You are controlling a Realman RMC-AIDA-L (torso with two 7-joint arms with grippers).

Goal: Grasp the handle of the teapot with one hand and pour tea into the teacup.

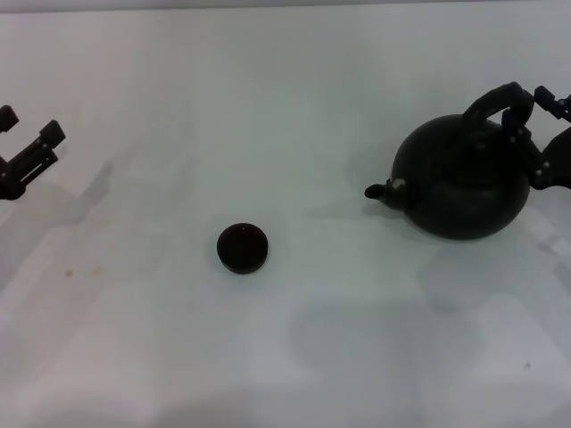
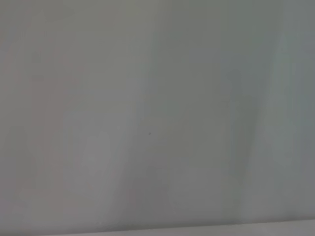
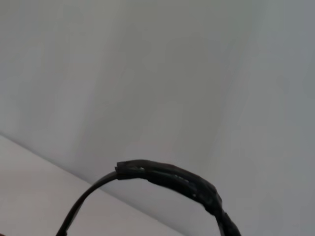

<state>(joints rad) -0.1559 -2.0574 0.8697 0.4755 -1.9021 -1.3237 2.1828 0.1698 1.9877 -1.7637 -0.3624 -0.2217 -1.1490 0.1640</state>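
Head view shows the right gripper [image 1: 526, 111] at the teapot's [image 1: 459, 183] handle [image 1: 489, 101], far right on the table [image 1: 285, 357]; I cannot tell if it grips; the left gripper [image 1: 27, 147] waits wide open; the teacup [image 1: 242, 248] sits well apart; next, probably let go and move off.

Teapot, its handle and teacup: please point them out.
teapot [image 1: 461, 192], head view, round body.
handle [image 3: 172, 178], right wrist view, wrapped top.
teacup [image 1: 242, 248], head view, its middle.

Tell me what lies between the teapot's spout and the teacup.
Nothing: the head view shows bare white table between the teapot spout and the teacup.
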